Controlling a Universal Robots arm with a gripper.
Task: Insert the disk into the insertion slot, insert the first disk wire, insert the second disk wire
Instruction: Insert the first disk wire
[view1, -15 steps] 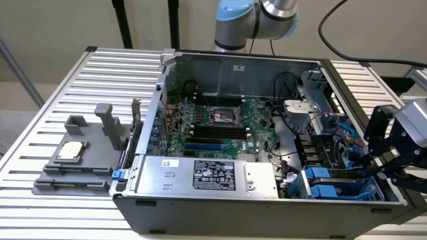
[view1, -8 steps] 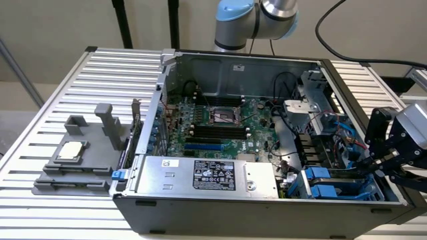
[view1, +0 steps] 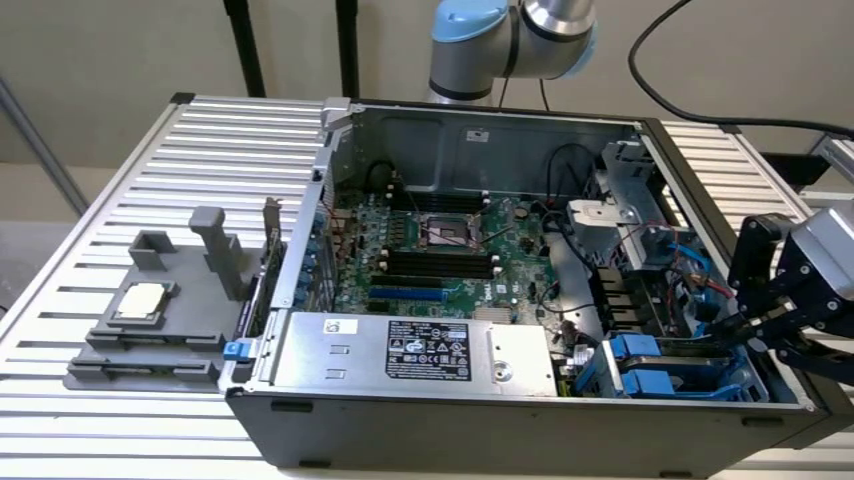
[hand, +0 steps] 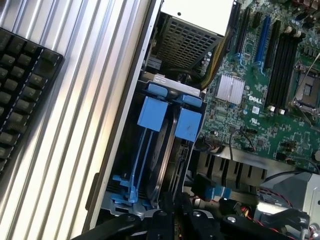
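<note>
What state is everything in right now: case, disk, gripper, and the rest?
computer case: open, side panel off
disk: standing in the insertion slot
gripper: shut, low beside the slot
processor socket: bare, no cooler on it
chip: lying on the grey stand

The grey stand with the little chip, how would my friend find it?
Find the big open computer case on the ribbed metal table. Outside it, on the exterior view's left, sits the grey stand. Unlike the shiny parts inside the case, it is plain grey, with two upright posts and a square silver chip resting on it.
</note>
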